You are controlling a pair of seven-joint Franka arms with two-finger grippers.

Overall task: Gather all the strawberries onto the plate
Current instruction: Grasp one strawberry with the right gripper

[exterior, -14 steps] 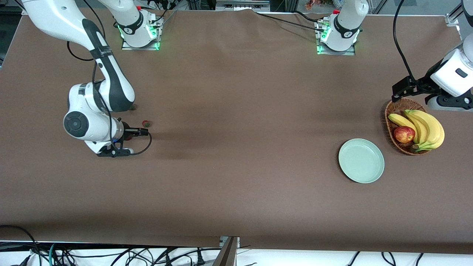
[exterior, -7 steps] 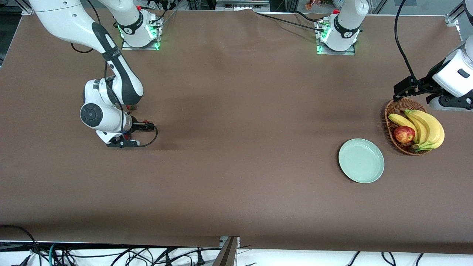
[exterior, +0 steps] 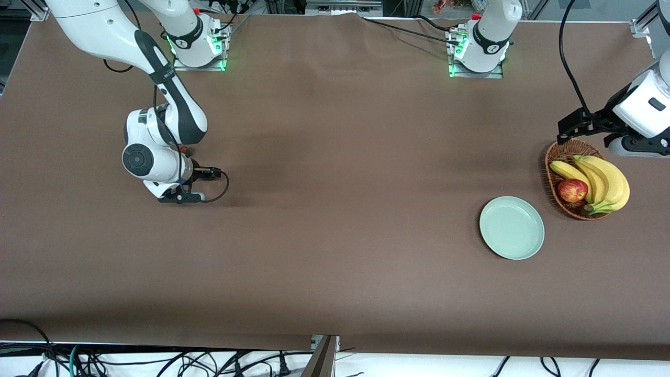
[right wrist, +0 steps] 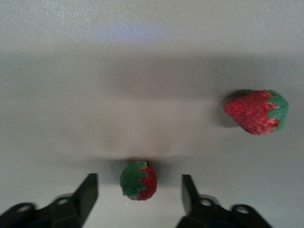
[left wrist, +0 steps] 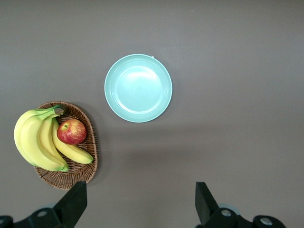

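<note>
In the right wrist view one strawberry (right wrist: pixel 138 180) lies on the table between the fingers of my open right gripper (right wrist: pixel 138 197), untouched, and a second strawberry (right wrist: pixel 256 111) lies off to one side. In the front view my right gripper (exterior: pixel 180 183) is low over the table at the right arm's end, and only one red berry (exterior: pixel 183 150) peeks out by the arm. The rest are hidden under it. The mint-green plate (exterior: pixel 512 228) sits empty near the left arm's end and also shows in the left wrist view (left wrist: pixel 138 88). My left gripper (exterior: pixel 636 146) waits, open (left wrist: pixel 140 209), high over the table beside the basket.
A brown wicker basket (exterior: pixel 554 157) with bananas (exterior: pixel 607 180) and a red apple (exterior: pixel 572 190) stands beside the plate, farther from the front camera, at the left arm's end. It shows in the left wrist view (left wrist: pixel 71 176) too. Cables hang along the table's near edge.
My right arm has moved toward the left arm's end and away from the front camera. It now covers the strawberry that showed beside it. The left arm has barely moved.
</note>
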